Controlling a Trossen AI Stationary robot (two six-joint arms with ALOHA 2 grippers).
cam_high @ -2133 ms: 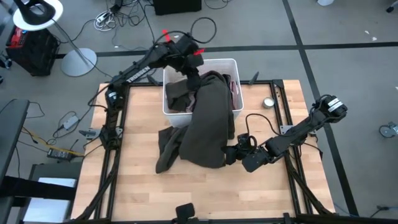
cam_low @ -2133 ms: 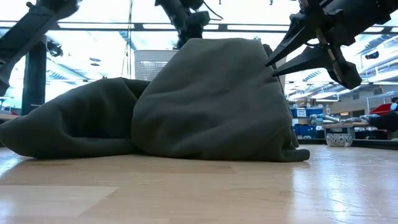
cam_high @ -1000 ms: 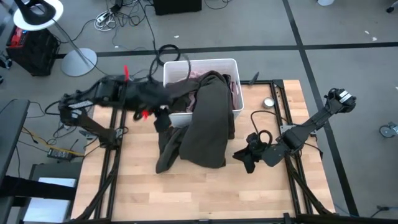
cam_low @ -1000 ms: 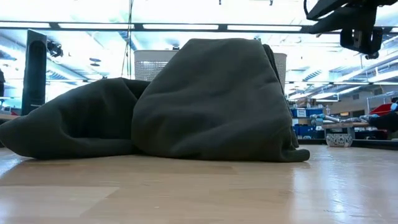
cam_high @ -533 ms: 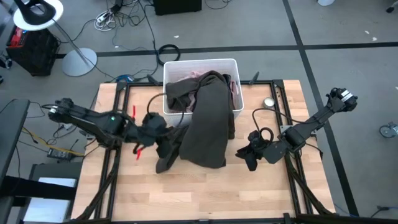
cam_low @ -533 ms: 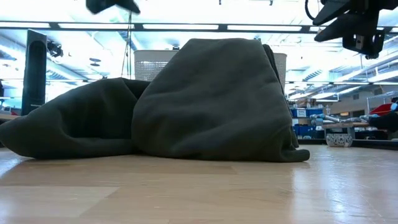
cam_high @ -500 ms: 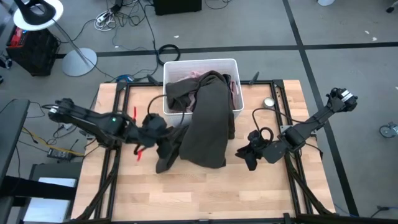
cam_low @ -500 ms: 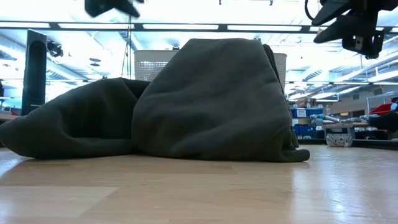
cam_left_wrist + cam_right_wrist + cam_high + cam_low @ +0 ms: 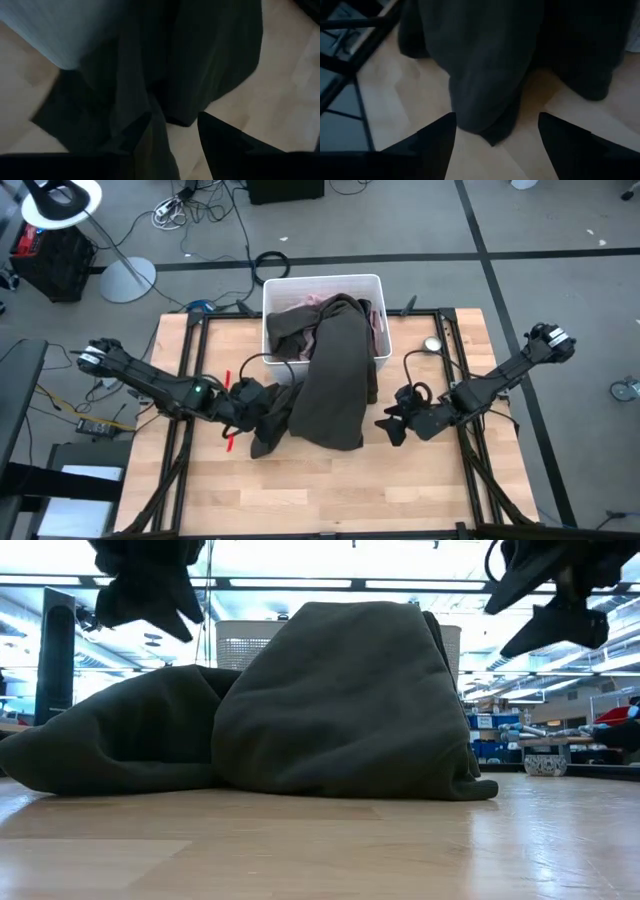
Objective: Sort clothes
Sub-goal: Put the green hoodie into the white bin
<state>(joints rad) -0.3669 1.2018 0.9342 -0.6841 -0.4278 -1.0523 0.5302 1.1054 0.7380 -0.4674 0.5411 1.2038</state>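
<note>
Item, right pincer: right of centre frame, jaws spread wide and empty, which I judge set to bite the olive-green garment just beside it. Item, left pincer: left of centre, fingers parted at the garment's lower-left fold. The garment drapes from the white bin, upper centre, onto the bench; pink cloth remains inside.

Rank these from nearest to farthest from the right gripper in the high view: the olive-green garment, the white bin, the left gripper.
1. Olive-green garment, just beside the right gripper, toward the table's middle.
2. White bin, at the table's far edge.
3. Left gripper, across the garment, at its other side.
</note>
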